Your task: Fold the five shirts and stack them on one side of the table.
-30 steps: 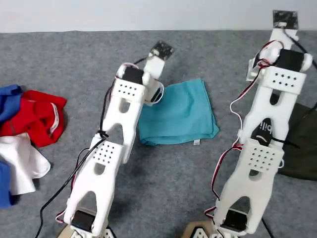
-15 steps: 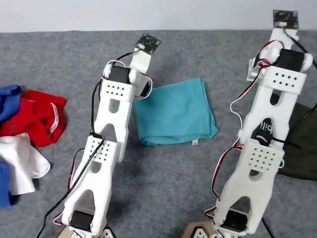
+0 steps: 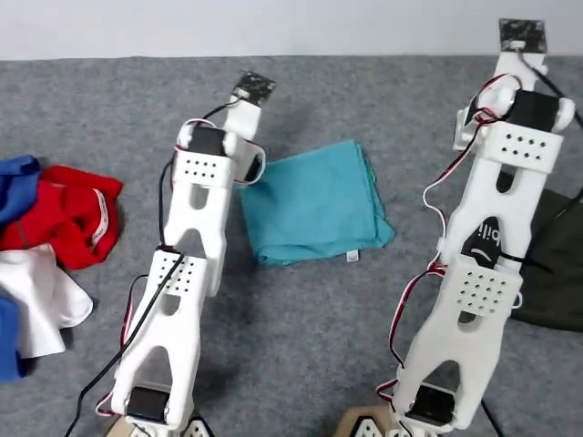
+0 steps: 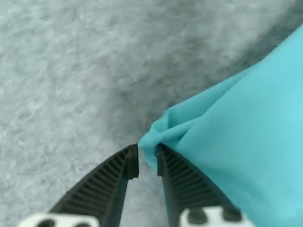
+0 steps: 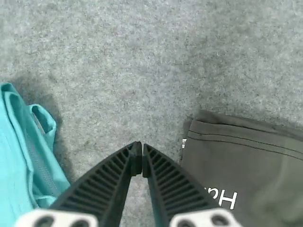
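A folded teal shirt (image 3: 314, 205) lies mid-table on the grey cloth. My left gripper (image 4: 147, 161) is shut on the teal shirt (image 4: 236, 142), pinching its bunched corner; in the high view the left gripper (image 3: 248, 168) sits at the shirt's left far corner. A folded dark olive shirt (image 3: 556, 264) lies at the table's right edge, partly hidden by the right arm. My right gripper (image 5: 142, 160) hovers shut and empty over bare cloth between the teal shirt (image 5: 23, 156) and the dark shirt (image 5: 241, 170). Red (image 3: 77, 218), blue (image 3: 16, 187) and white (image 3: 41, 296) shirts lie crumpled at left.
The grey table cloth (image 3: 118, 109) reaches to a pale wall at the back. Bare cloth lies between the pile at left and the left arm (image 3: 182, 300), and in front of the teal shirt. The right arm (image 3: 487, 255) stands along the right side.
My left gripper has moved leftward and slightly toward the back, dragging the teal shirt's corner with it; the shirt has shifted left. The right arm has kept still.
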Robot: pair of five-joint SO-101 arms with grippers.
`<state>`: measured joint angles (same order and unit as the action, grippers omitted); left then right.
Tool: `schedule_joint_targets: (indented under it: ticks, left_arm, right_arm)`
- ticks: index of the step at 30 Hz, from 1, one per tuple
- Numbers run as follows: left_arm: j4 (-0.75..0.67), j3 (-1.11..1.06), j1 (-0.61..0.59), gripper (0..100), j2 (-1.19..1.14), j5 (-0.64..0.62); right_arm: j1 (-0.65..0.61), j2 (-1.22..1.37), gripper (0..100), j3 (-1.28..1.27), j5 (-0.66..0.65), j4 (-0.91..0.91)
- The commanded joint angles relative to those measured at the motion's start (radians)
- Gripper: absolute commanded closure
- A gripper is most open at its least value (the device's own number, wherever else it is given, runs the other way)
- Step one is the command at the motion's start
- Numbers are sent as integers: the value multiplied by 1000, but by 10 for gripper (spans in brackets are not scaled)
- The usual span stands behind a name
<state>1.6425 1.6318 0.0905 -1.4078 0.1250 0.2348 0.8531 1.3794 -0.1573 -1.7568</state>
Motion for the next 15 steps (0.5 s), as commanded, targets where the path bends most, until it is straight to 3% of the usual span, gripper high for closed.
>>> schedule_joint_targets:
  ticks: [1,11,15]
  left_arm:
    - [54,48,-2,927,54,-5]
    - [115,42,144,928,290,-11]
    - [117,-85,189,928,365,-11]
  right_arm:
    - [7,-67,989,49,-26,-39]
    - [5,-68,989,49,-28,-39]
    - [7,-68,989,49,-29,-41]
